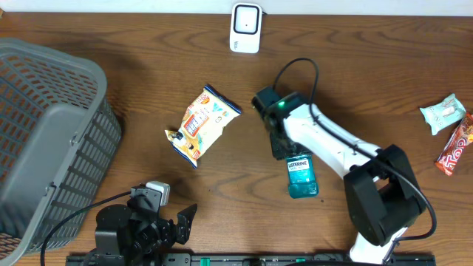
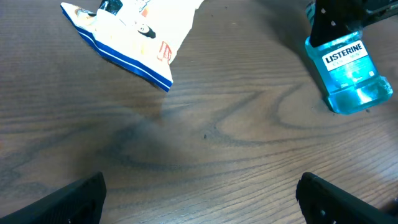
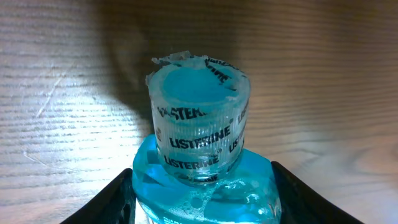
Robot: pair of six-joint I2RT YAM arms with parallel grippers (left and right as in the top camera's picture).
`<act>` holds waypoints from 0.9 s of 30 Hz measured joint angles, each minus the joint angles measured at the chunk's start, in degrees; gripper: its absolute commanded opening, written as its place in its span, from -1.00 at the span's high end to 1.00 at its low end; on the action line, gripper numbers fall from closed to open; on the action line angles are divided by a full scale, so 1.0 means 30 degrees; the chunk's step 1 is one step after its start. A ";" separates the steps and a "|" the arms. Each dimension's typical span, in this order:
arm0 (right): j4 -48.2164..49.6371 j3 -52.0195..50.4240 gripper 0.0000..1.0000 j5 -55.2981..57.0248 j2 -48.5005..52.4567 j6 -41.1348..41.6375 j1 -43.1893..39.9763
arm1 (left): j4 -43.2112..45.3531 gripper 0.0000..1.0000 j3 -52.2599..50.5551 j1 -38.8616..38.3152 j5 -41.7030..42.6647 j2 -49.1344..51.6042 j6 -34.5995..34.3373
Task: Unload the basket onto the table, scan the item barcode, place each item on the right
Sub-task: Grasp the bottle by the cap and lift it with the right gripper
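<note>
one wooden table (image 1: 369, 66) is pictured from above, with a grey basket (image 1: 89, 148) at its left edge. the right gripper (image 3: 202, 180) is seen at mid-table, its jaws about half open and pressed against both shoulders of a blue mouthwash bottle (image 1: 301, 177), which appears to be held. whether the bottle is lifted or rests on the wood cannot be told. the left gripper (image 2: 200, 186) is seen at the near edge, jaws spread wide with nothing between them. a snack bag (image 1: 201, 124) is seen lying left of centre, apart from the bottle. the bottle is found right of centre, laid along the table with its label up and its cap (image 3: 198, 118) pointed at the right wrist camera. a white scanner (image 1: 245, 27) is stood at the far edge, well apart from the bottle. a pale packet (image 1: 443, 112) and a red bar (image 1: 456, 145) are seen at the right edge. the step in hand is judged to be the pick-up of the item, with the scan not yet made. next, the bottle would need to be raised, carried toward the scanner and turned so that its barcode, not seen in any view, is faced to the scanner.
</note>
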 measured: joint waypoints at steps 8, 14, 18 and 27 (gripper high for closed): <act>-0.0627 0.0000 0.56 0.2106 0.0000 0.1982 0.1741 | 0.0000 -0.96 0.0000 0.0000 0.0000 0.0000 0.0000; -0.0568 0.0000 0.42 0.2871 0.0000 0.2499 0.2863 | 0.0000 -0.96 0.0000 0.0000 0.0000 0.0000 0.0000; -0.0576 0.0000 0.41 0.3344 0.0000 0.2608 0.3927 | 0.0000 -0.96 0.0000 0.0000 0.0000 0.0000 0.0000; -0.0342 0.0000 -0.27 0.3359 0.0000 0.3796 0.4546 | 0.0000 -0.96 0.0000 0.0000 0.0000 0.0000 0.0000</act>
